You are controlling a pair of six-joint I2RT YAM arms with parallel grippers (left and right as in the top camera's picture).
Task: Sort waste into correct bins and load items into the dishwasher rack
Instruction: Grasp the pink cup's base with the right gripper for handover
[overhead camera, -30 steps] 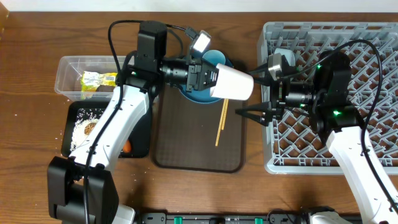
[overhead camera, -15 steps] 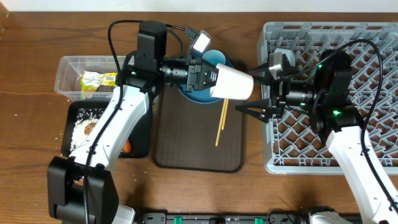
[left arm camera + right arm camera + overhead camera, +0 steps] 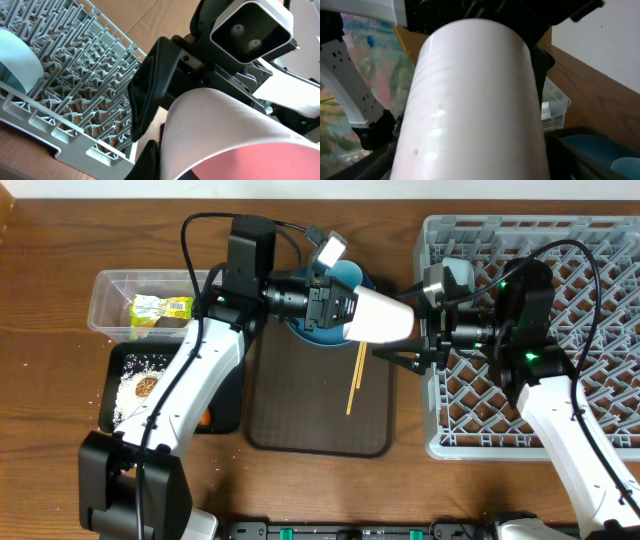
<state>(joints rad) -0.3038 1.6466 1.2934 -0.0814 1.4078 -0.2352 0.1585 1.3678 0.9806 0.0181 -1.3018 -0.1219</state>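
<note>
My left gripper (image 3: 352, 312) is shut on the small pink cup (image 3: 385, 317) and holds it on its side above the brown serving tray, base pointing right. The cup covers the lower right of the left wrist view (image 3: 225, 130) and fills the right wrist view (image 3: 475, 100). My right gripper (image 3: 408, 322) is open, its fingers spread on either side of the cup's base end. The blue plate (image 3: 318, 335) lies under my left wrist with the light blue cup (image 3: 345, 275) on it. The chopsticks (image 3: 355, 375) lie on the serving tray. The grey dishwasher rack (image 3: 540, 330) is at the right.
The clear tub (image 3: 105, 305) holds the yellow-green wrapper (image 3: 160, 308). The black tray (image 3: 118, 360) holds rice (image 3: 125, 385), a brown lump (image 3: 146, 387) and a carrot stick (image 3: 205, 417). The brown serving tray (image 3: 315, 410) is central. A light blue dish (image 3: 17, 60) stands in the rack.
My right gripper has moved left, so its open fingers now flank the cup's base. My left gripper has shifted the cup slightly to the right.
</note>
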